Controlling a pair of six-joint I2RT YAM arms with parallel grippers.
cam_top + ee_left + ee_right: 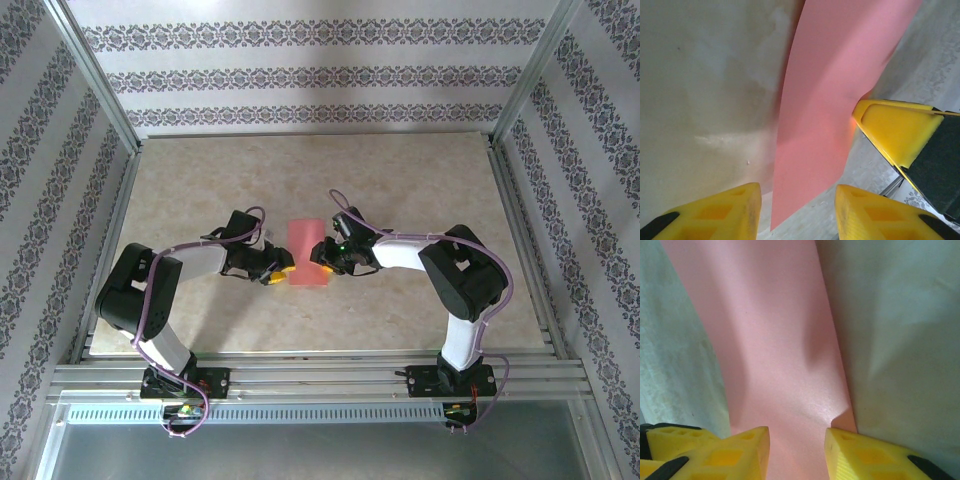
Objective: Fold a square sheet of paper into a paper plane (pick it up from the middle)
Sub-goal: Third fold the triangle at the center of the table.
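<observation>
We see the pink paper sheet (305,240), long axis pointing away from our bases.
Left gripper (280,272) and right gripper (322,256) flank it, jaws apart.

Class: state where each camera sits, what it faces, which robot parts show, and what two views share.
Top external: overhead behind, facing the beige table; both arms, left hand, right hand.
Left wrist: faces the salmon-pink paper sheet; own yellow fingers.
Right wrist: faces that sheet; own yellow fingers.
Both wrist views share the sheet.
</observation>
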